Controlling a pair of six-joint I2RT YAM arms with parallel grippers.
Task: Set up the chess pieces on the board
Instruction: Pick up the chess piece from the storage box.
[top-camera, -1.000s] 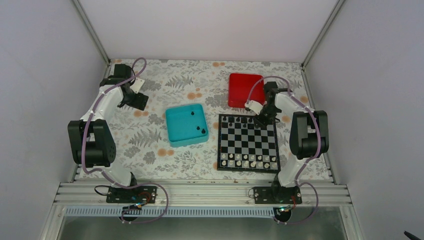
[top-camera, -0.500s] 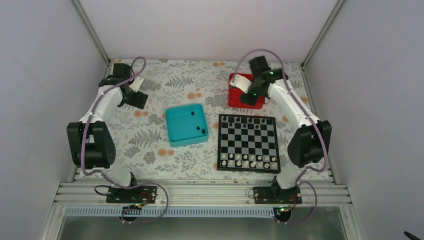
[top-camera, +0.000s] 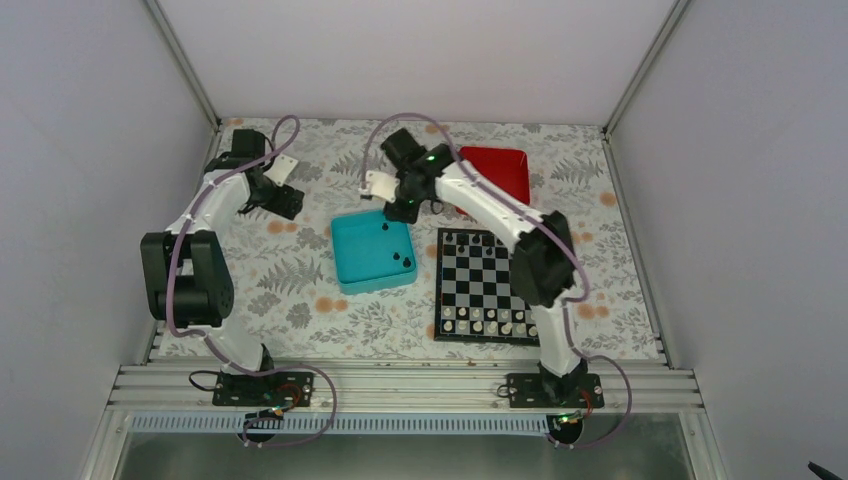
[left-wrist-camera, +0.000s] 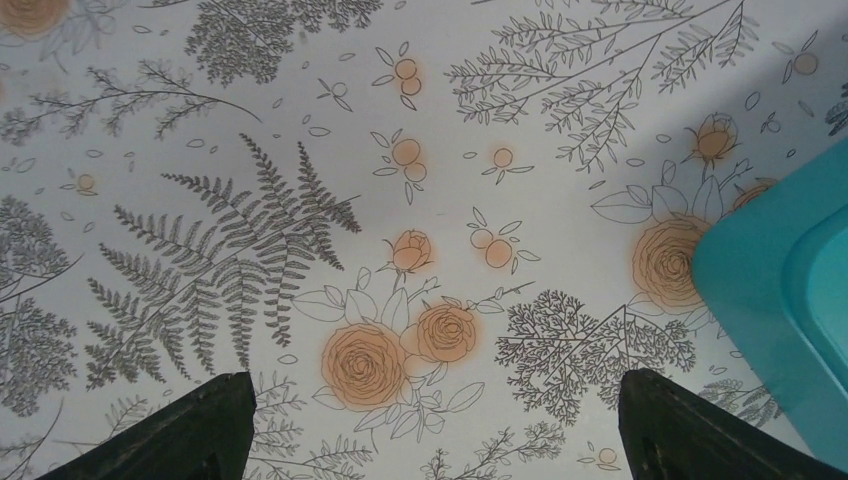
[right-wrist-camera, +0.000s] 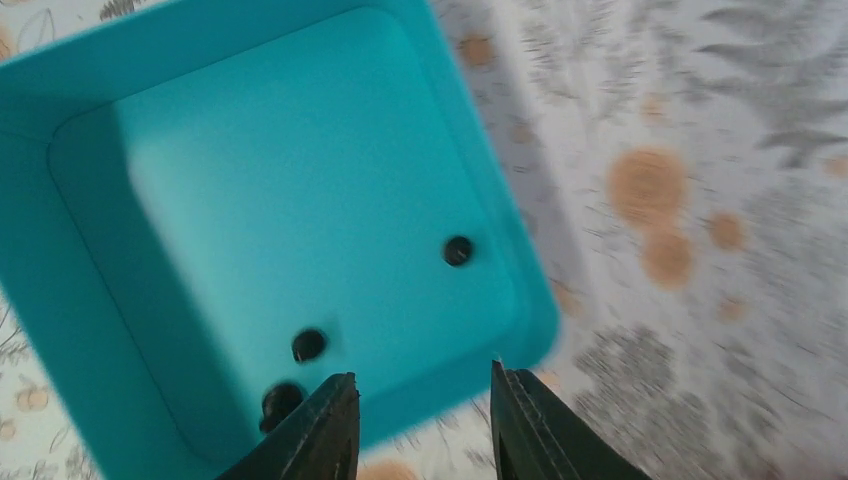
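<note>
- Right arm (top-camera: 490, 205): it reaches from its base at the near right, slants across the far right part of the board (top-camera: 500, 285), and ends over the far edge of the teal tray (top-camera: 337, 250).
- Right gripper (top-camera: 394, 210) (right-wrist-camera: 420, 400): it points down into the tray. The jaws stand moderately apart with nothing between them, and the fingers (right-wrist-camera: 335, 425) touch no piece.
- Black pieces (top-camera: 397, 256) (right-wrist-camera: 309, 345): three lie loose on the floor of the teal tray (right-wrist-camera: 90, 300). Two sit close together near the right gripper's fingertips, and one lies apart from them. More black pieces stand along the far rows of the board, where the right arm partly hides them.
- White pieces (top-camera: 495, 322): they fill the two near rows of the board.
- Left arm (top-camera: 215, 205): the elbow is folded up at the left side of the table, and the forearm runs toward the far left corner.
- Left gripper (top-camera: 283, 203) (left-wrist-camera: 440, 420): it faces down over the flowered cloth (left-wrist-camera: 300, 200), left of the teal tray (left-wrist-camera: 770, 290) and clear of it. The jaws are spread wide and hold nothing.
- Red tray (top-camera: 500, 170): it lies beyond the board, at the far side of the table.
</note>
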